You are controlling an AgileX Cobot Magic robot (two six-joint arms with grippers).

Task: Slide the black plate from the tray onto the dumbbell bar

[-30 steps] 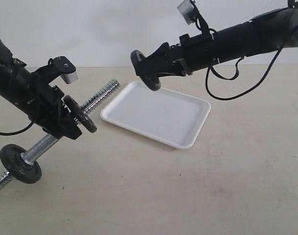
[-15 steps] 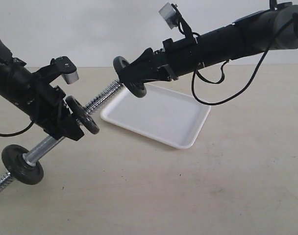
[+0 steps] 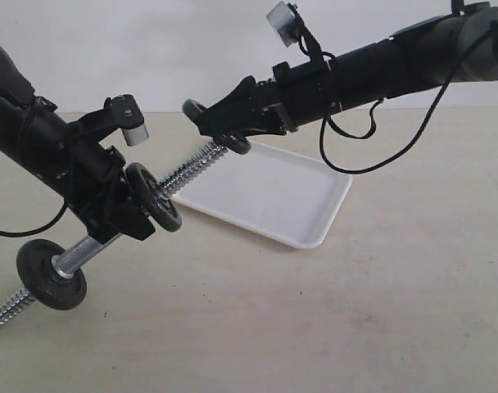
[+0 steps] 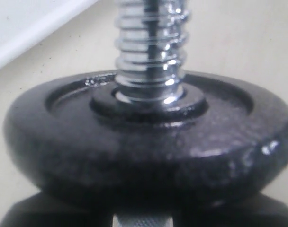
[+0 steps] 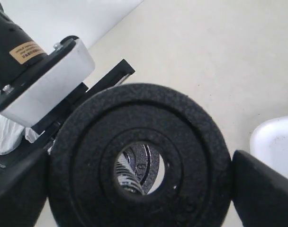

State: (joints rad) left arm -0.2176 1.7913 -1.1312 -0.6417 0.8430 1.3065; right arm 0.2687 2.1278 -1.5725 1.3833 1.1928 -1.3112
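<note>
My right gripper [image 3: 224, 123] is shut on the black plate [image 3: 217, 127], gripping it by the rim, to the left of the white tray [image 3: 290, 196]. In the right wrist view the plate [image 5: 87, 156] fills the space between both fingers [image 5: 260, 189]. The dumbbell bar's threaded end [image 5: 129, 174] shows through the plate's hole. Whether the tip has entered the hole I cannot tell. My left gripper [image 3: 118, 214] is shut on the dumbbell bar [image 3: 192, 169], held slanting upward. It grips just behind a black disc [image 3: 155, 209], which looms large [image 4: 148, 142] in the left wrist view.
A second black disc [image 3: 51, 274] sits low on the bar near its other threaded end [image 3: 3, 309]. The tray holds nothing and lies on the beige table [image 3: 355, 311]. A black cable [image 3: 372, 160] hangs from the right arm above the tray's far side.
The right gripper carried the black plate leftward from above the tray to the bar's threaded tip. The left arm shifted the bar slightly right and up.
</note>
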